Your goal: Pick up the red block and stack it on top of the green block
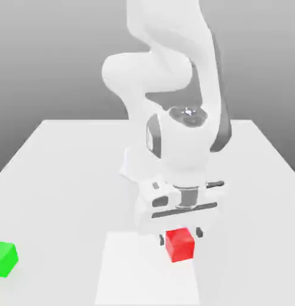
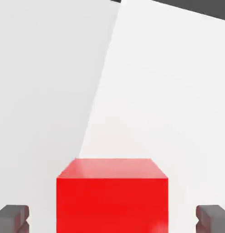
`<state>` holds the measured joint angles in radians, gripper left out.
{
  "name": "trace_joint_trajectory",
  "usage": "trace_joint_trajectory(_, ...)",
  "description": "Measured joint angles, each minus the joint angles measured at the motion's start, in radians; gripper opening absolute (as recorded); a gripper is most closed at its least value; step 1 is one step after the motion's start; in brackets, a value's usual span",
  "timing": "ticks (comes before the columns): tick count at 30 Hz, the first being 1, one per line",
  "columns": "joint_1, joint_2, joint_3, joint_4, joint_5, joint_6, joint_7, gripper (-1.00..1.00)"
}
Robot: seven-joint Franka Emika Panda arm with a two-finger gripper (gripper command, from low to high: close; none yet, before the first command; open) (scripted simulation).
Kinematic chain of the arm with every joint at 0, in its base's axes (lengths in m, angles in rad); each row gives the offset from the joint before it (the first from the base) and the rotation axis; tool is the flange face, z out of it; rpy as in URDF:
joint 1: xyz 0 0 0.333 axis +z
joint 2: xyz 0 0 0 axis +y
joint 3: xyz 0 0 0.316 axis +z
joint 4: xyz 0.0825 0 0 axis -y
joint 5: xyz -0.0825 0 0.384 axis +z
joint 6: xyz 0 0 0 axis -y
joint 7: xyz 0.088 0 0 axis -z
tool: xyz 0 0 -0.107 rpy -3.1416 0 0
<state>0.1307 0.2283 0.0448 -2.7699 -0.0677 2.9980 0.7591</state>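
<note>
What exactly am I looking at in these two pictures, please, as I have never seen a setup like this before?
The machine is a single white robot arm in a computer simulation, ending in a two-finger gripper that works like a pinching hand.

The exterior view is taken from off the arm and looks at the whole scene. The hand view comes from a camera mounted on the robot's hand.

On the pale surface lies a green block, near the exterior view's left edge. The red block is at the gripper, between its two fingers. Nothing is gripped: the fingers stand open, with a gap on either side of the red block.
</note>
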Motion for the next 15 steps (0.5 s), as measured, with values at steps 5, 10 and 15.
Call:
trace_joint_trajectory(5, 0.003, 0.013, -0.004, 0.002, -0.006, 0.011, 0.005, -1.0)
trace_joint_trajectory(10, -0.013, -0.121, 0.023, -0.017, 0.041, -0.103, -0.029, -1.0)
trace_joint_trajectory(15, -0.047, -0.212, -0.015, 0.014, 0.08, -0.225, 0.022, -1.0)
